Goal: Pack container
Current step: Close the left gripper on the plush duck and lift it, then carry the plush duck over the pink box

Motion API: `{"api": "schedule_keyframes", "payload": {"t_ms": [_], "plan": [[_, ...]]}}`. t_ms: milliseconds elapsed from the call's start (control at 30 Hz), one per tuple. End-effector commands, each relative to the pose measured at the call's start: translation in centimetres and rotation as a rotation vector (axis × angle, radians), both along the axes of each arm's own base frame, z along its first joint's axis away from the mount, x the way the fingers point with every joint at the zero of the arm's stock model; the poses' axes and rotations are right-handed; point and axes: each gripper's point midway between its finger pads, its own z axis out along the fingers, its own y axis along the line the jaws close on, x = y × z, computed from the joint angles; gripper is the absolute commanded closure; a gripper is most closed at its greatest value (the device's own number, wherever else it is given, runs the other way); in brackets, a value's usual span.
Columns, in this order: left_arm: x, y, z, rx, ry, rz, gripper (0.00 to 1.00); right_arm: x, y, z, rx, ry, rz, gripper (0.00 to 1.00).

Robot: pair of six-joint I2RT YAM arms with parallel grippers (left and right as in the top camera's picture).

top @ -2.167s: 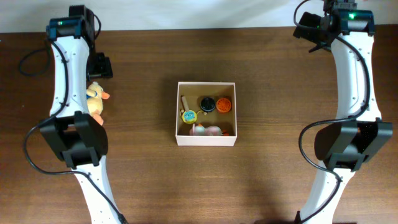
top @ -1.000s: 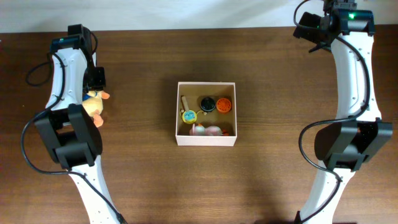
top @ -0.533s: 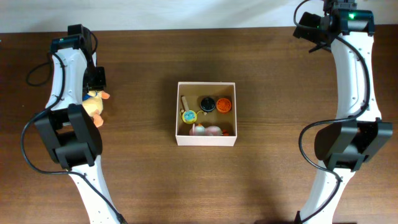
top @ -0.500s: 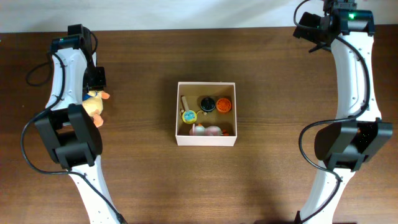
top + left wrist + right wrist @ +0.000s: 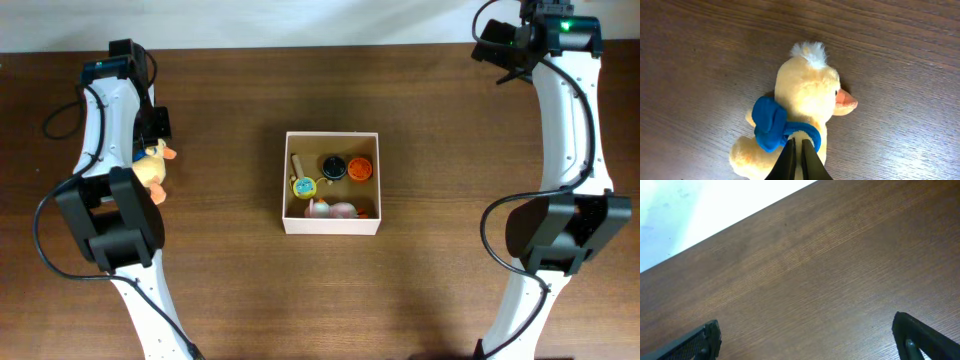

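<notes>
A yellow plush duck [image 5: 807,100] with a blue scarf [image 5: 771,123] and an orange beak lies on the wooden table at the far left [image 5: 153,168]. My left gripper [image 5: 797,143] is shut on the duck, pinching a fold of plush just below the scarf. From overhead the left gripper [image 5: 153,140] is over the duck's head end. The container [image 5: 331,225], a white square box with a tan inside, sits mid-table, well to the right of the duck. My right gripper [image 5: 810,340] hangs open over bare wood at the far right corner [image 5: 498,45].
Inside the container lie a yellow-and-blue round toy [image 5: 303,186], a black disc [image 5: 333,166], an orange disc [image 5: 360,170], a pink toy [image 5: 330,209] and a wooden stick [image 5: 297,163]. The table's far edge [image 5: 715,235] meets a white wall.
My left gripper's fingers have come together on the duck's plush. The duck has shifted slightly. The right arm has stayed still.
</notes>
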Motion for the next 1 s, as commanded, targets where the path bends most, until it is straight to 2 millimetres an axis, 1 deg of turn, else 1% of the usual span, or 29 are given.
{"api": "schedule_keyframes", "payload": {"t_ms": [0, 100, 167, 300, 433, 500, 600, 667, 700, 767, 833, 867, 967], "plan": [[-0.3, -0.2, -0.3, -0.015, 0.011, 0.012, 0.98, 0.2, 0.3, -0.6, 0.009, 0.008, -0.004, 0.01], [-0.4, -0.6, 0.8, -0.015, 0.013, 0.005, 0.98, 0.2, 0.3, -0.6, 0.009, 0.008, -0.004, 0.01], [-0.1, -1.1, 2.2, -0.013, 0.002, -0.014, 0.98, 0.2, 0.3, -0.6, 0.009, 0.008, -0.004, 0.01], [1.1, -2.9, 6.2, -0.007, -0.053, -0.117, 0.98, 0.2, 0.3, -0.6, 0.009, 0.008, -0.004, 0.01], [2.3, -6.0, 10.8, 0.020, -0.132, -0.270, 0.98, 0.2, 0.3, -0.6, 0.009, 0.008, -0.004, 0.01], [2.9, -8.1, 13.0, 0.033, -0.184, -0.348, 0.98, 0.2, 0.3, -0.6, 0.009, 0.008, -0.004, 0.01], [3.6, -12.4, 16.2, 0.049, -0.273, -0.468, 0.98, 0.2, 0.3, -0.6, 0.009, 0.008, -0.004, 0.01], [3.8, -15.1, 17.6, 0.057, -0.314, -0.552, 0.98, 0.2, 0.3, -0.6, 0.009, 0.008, -0.004, 0.01], [3.7, -17.0, 18.4, 0.063, -0.334, -0.612, 0.98, 0.2, 0.3, -0.6, 0.009, 0.008, -0.004, 0.01], [3.4, -19.9, 19.2, 0.071, -0.352, -0.706, 0.98, 0.2, 0.3, -0.6, 0.009, 0.008, -0.004, 0.01], [2.6, -22.7, 19.4, 0.072, -0.347, -0.794, 0.98, 0.2, 0.3, -0.6, 0.009, 0.008, -0.004, 0.01], [1.9, -24.1, 19.2, 0.071, -0.332, -0.842, 0.98, 0.2, 0.3, -0.6, 0.009, 0.008, -0.004, 0.01], [-0.1, -27.4, 18.7, 0.063, -0.283, -0.947, 0.98, 0.2, 0.3, -0.6, 0.009, 0.008, -0.004, 0.01]]}}
